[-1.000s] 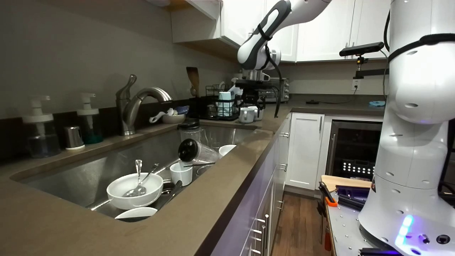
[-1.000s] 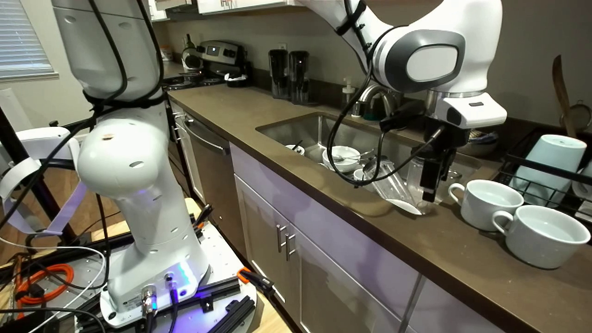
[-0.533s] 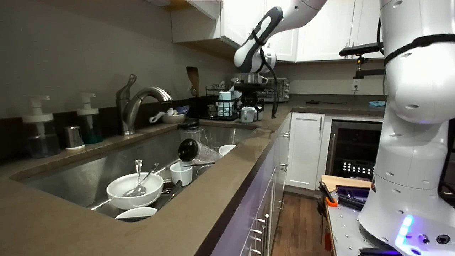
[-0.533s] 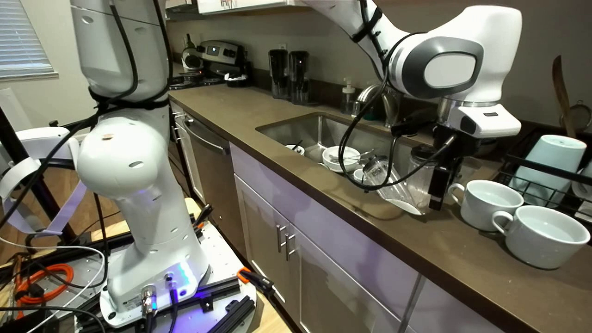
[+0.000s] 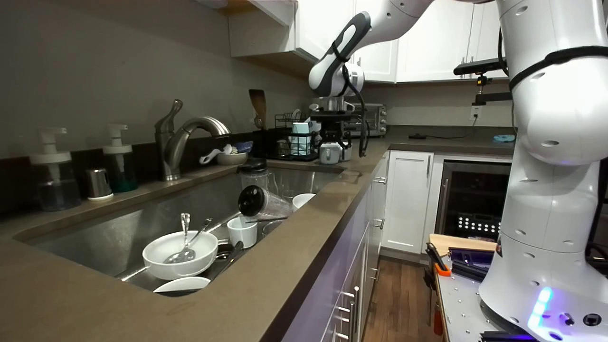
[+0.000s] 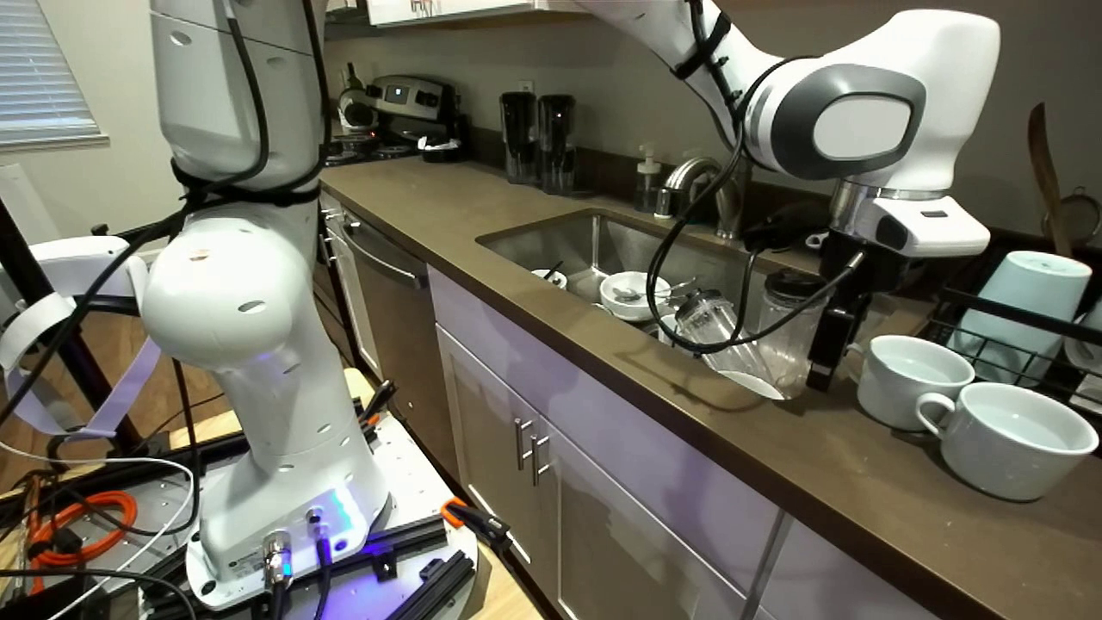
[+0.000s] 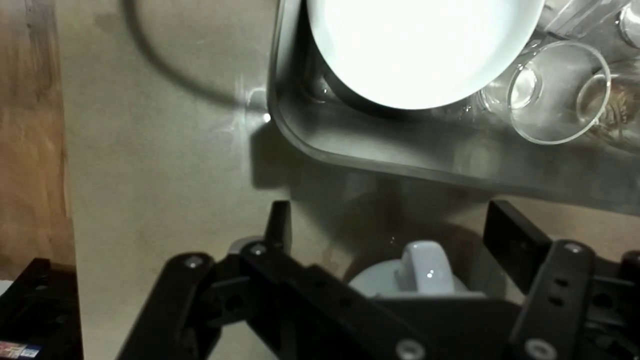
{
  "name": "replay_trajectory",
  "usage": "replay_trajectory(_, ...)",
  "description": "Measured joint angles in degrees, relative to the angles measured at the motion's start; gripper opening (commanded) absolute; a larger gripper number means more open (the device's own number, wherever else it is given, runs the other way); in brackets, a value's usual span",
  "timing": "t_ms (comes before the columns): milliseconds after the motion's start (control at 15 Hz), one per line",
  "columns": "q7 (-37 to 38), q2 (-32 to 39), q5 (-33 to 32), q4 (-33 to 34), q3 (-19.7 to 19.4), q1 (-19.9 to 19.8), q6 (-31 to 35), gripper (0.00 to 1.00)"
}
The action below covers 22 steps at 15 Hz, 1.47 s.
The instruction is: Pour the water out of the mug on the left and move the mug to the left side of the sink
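low over the countertop point(image 6: 869, 491) hangs the gripper point(image 7: 390, 220), its two black fingers spread wide apart! and in the wrist view, the loop handle point(image 7: 427, 265) of a white mug point(image 6: 913, 387) shows in the gap between them, most of the mug's body hidden behind the gripper. whether either finger touches it, i can't tell from here. in an exterior view that white mug stands upright on the countertop, near the steel sink point(image 7: 345, 159), handle pointing the sink's way. right next to it, a second white mug point(image 6: 1012, 448), upright too, nearer the countertop's front edge, handle turned much the same way! how full either one is, hard to make out. behind the pair, a black wire rack point(image 6: 1076, 327) holds a pale blue cup point(image 6: 1029, 275), bottom up.

over to the sink, and it's crowded in there: a broad white bowl point(image 7: 430, 50) in the corner nearest the mugs, a clear drinking glass point(image 7: 560, 95) beside it, a black-lidded jar point(image 5: 275, 206) leaning at a slant, a white cup point(image 5: 242, 232), and a deep white bowl point(image 5: 183, 268) with a spoon point(image 5: 185, 225) resting inside. from the back rim, the gooseneck faucet point(image 5: 178, 145) curves out over the lot!
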Motion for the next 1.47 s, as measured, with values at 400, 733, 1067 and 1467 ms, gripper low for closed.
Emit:
replay_trajectory(400, 0.0, 0.2, 0.0, 0.1, -0.1, 0.1, 0.0, 1.00)
replay_trajectory(733, 0.0, 2.2, 0.2, 2.5, -0.7, 0.0, -1.1, 1.00)
replay_trajectory(1067, 0.0, 5.7, 2.6, 7.0, -0.7, -0.8, -5.3, 0.74)
replay_trajectory(1467, 0.0, 8.0, 3.7, 10.7, -0.7, -1.4, -7.4, 1.00)
